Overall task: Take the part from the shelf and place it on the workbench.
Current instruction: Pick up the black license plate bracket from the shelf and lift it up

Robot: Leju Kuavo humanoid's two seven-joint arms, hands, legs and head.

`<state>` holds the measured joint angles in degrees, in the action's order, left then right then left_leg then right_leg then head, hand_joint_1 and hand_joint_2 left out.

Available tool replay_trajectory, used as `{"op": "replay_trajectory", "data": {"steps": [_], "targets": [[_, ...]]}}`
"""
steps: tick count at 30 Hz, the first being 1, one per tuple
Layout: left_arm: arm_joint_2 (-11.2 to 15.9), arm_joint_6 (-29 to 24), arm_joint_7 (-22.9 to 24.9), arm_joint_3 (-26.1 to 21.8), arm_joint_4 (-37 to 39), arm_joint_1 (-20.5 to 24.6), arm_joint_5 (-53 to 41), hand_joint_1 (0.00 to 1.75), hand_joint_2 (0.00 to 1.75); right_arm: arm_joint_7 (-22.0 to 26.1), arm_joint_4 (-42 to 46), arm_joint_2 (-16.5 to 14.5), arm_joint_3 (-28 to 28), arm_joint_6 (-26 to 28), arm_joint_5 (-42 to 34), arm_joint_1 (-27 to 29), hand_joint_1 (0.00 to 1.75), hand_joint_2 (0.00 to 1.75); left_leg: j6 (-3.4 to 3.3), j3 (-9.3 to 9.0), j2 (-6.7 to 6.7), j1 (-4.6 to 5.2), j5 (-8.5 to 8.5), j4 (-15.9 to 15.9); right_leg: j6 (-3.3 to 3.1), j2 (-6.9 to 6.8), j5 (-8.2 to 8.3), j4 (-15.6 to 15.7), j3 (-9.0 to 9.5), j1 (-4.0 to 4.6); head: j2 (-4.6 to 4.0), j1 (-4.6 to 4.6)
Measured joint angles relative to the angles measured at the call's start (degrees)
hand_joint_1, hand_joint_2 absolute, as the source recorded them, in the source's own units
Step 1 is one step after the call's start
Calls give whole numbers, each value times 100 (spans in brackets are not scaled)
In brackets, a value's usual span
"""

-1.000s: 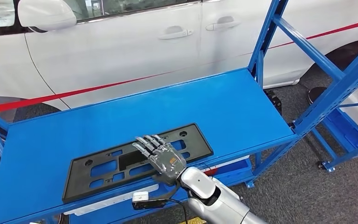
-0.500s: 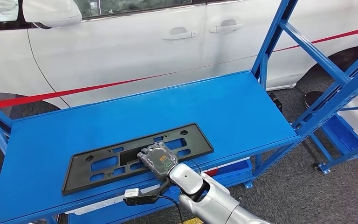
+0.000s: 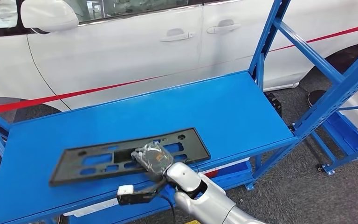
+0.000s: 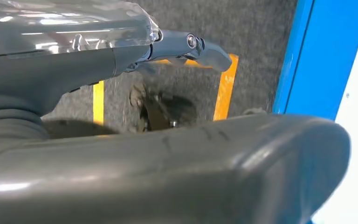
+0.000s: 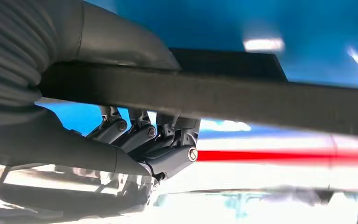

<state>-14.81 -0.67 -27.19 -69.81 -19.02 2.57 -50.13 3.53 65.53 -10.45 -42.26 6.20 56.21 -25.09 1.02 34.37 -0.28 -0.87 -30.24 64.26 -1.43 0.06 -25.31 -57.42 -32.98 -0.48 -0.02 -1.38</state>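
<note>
Pick step in hand: black license-plate bracket (image 3: 130, 155) gripped at near edge by right hand (image 3: 152, 158), fingers closed over it, near front edge of blue shelf (image 3: 233, 107). Left hand (image 4: 121, 46) holding nothing, fingers apart. Next, judged: bracket to be lifted off shelf, carried to workbench.

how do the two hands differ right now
The right hand is up at the blue shelf, gripping the black part; the left hand hangs over grey carpet and holds nothing. The right hand's fingers curl around the part's edge; the left hand's visible finger points out loosely. Both wear clear covers.
</note>
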Motion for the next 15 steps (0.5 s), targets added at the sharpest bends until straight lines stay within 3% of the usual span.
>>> {"op": "replay_trajectory", "data": {"steps": [2, 3, 4, 5, 7, 9, 11, 13, 15], "targets": [[-111, 97, 126, -17, -271, -77, 68, 0, 0, 243, 615, 21, 230, -14, -1643, 71, 175, 175, 42, 320, 0, -14, -337, 747, -24, 10, -7, 0, 9, 10, 0, 0], [-156, 143, 152, -24, -397, -126, 74, 0, 0, 349, 1003, 53, 369, 2, -2508, 133, 175, 175, 57, 402, 0, -21, -375, 938, -25, 16, -10, -2, 13, 12, 0, 0], [-194, 177, 147, -28, -499, -173, 60, 0, 0, 442, 1404, 101, 509, 34, -3268, 221, 175, 175, 65, 389, 2, -28, -305, 917, -19, 20, -13, -5, 17, 9, 0, 0], [-214, 205, 110, -29, -573, -216, 32, 0, 0, 516, 1827, 173, 655, 80, -3910, 327, 175, 175, 67, 270, 3, -36, -142, 672, -6, 20, -17, -14, 19, 2, 0, 0], [-215, 262, -8, -22, -631, -282, -63, 0, 0, 591, 2613, 352, 929, 150, -4694, 528, 175, 175, 50, -105, 4, -41, 200, -110, 50, 18, -33, -60, -8, -2, 0, 0], [-164, 347, -130, 23, -626, -326, -206, 0, 87, 613, 3396, 525, 1261, 233, -5041, 620, 175, 175, -12, -287, -9, -20, 329, -554, 130, 16, -35, -107, -67, 5, 0, 3], [-63, 403, -244, 119, -562, -341, -385, 0, 175, 561, 4167, 683, 1659, 356, -5117, 610, 175, 175, -95, -259, -23, 6, 344, -593, 211, 15, -11, -104, -101, 2, 0, 5], [54, 378, -349, 248, -438, -316, -552, 0, 175, 480, 4810, 850, 2051, 474, -5155, 593, 175, 175, -180, -255, -22, -3, 387, -630, 283, 14, -68, -171, -131, -21, 0, 5], [165, 293, -418, 383, -291, -260, -681, 0, 175, 479, 5291, 1020, 2408, 582, -5259, 623, 175, 175, -251, -260, -15, -16, 418, -665, 333, 15, -342, -607, -329, -34, 0, 6]]}}
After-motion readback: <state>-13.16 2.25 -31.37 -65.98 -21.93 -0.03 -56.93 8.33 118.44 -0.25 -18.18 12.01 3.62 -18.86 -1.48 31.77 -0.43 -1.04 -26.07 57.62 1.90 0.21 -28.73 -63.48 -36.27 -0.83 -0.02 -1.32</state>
